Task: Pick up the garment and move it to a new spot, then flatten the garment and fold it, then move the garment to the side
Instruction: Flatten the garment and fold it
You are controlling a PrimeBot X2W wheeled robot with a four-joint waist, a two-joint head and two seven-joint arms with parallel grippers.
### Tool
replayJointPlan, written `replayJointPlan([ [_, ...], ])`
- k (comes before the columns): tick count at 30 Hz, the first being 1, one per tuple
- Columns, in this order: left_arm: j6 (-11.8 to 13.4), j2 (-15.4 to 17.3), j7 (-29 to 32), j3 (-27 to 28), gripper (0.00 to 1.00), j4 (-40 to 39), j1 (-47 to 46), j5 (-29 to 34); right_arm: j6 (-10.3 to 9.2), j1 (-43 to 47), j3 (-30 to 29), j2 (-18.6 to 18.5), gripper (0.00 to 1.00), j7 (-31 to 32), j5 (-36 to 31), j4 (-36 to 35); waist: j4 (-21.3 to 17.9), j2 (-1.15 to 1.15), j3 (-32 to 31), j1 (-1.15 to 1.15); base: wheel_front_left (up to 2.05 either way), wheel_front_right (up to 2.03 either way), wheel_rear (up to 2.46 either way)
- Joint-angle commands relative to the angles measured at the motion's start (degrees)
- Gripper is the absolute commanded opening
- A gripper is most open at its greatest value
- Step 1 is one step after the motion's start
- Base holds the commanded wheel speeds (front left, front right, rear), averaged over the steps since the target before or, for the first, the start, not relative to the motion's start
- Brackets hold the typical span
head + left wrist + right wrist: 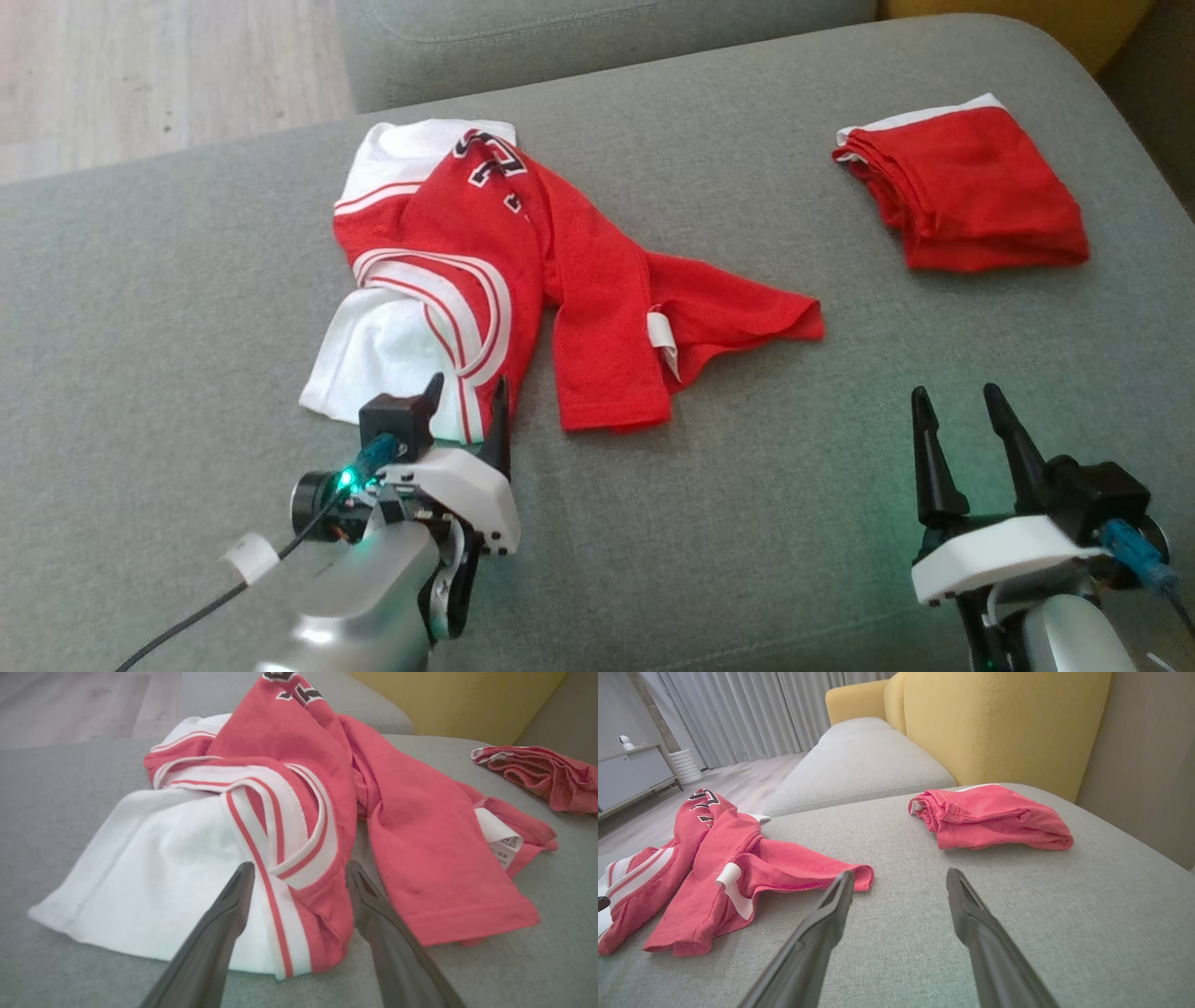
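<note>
Straddling the garment hem, left fingers spread; right fingers open, apart.

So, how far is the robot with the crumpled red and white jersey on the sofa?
Done: a red garment lies folded at the far right. In hand: nothing; the left gripper stands open at the near edge of the jersey, the right gripper open over bare cushion. Left: the jersey is bunched, so flattening, folding and moving aside remain.
</note>
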Motion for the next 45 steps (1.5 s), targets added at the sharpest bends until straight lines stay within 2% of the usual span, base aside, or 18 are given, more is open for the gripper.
replayJointPlan([
  [1,-0.48,0.51,-0.67,2.19,1.0,-0.87,-1.63,-0.16,0.37,-1.04,1.57,-0.38,1.0,0.05,-0.4,-2.08,-0.38,0.0,0.28,0.0,0.0,0.0,0.0],
  [5,-2.03,-0.67,-0.71,2.97,1.0,0.28,-1.95,-0.54,0.37,-1.12,1.84,-0.38,1.0,0.56,-0.91,-2.57,-1.52,0.0,0.84,0.0,0.0,0.0,0.0],
  [12,-1.31,-1.51,-0.74,5.29,1.0,5.91,-3.09,-1.6,0.37,-1.05,2.25,-0.38,1.0,1.23,-1.45,-3.36,-4.01,0.0,1.29,0.0,0.0,0.0,0.0],
  [16,-2.23,-2.11,-0.75,5.5,1.0,8.34,-3.39,-1.59,0.37,-0.45,2.28,-0.38,1.0,1.43,-1.58,-3.71,-4.54,0.0,1.17,0.0,0.0,0.0,0.0],
  [18,-3.16,-2.51,-0.75,5.06,0.29,9.2,-3.64,-1.21,0.37,-0.27,2.33,-0.38,1.0,1.52,-1.59,-3.82,-4.65,0.0,1.05,0.0,0.0,0.0,0.0],
  [19,-3.66,-2.75,-0.75,4.95,0.0,9.32,-3.86,-0.96,0.37,-0.19,2.26,-0.38,1.0,1.54,-1.57,-3.83,-4.6,0.0,0.94,0.0,0.0,0.0,0.0],
  [24,-4.01,-3.12,-0.76,6.71,0.0,6.28,-5.41,2.54,0.37,0.06,1.79,-0.38,1.0,1.53,-1.38,-3.89,-3.7,0.0,0.22,0.0,0.0,0.0,0.0],
  [30,-3.81,-3.18,-0.76,9.18,0.0,-4.16,-4.97,10.6,0.37,1.0,0.9,-0.38,1.0,1.34,-1.14,-3.46,-0.89,0.0,-2.31,0.0,0.0,0.0,0.0],
  [37,-4.97,-4.48,-0.17,6.43,0.0,-16.6,-8.3,14.19,0.37,2.04,0.8,-0.38,1.0,1.33,-0.78,-2.7,1.91,0.0,-5.59,0.0,0.0,0.0,0.0],
  [42,-3.41,-4.76,1.97,6.85,0.0,-25.34,-9.7,12.7,0.37,2.43,0.59,-0.38,1.0,1.36,-0.56,-2.84,3.02,0.0,-5.6,0.0,0.0,0.0,0.0],
  [45,-1.39,-1.63,3.57,7.45,0.0,-28.5,-6.98,12.06,0.37,2.49,-0.04,-0.38,1.0,1.2,-0.53,-3.17,3.97,0.0,-4.78,0.0,0.0,0.0,0.0],
])
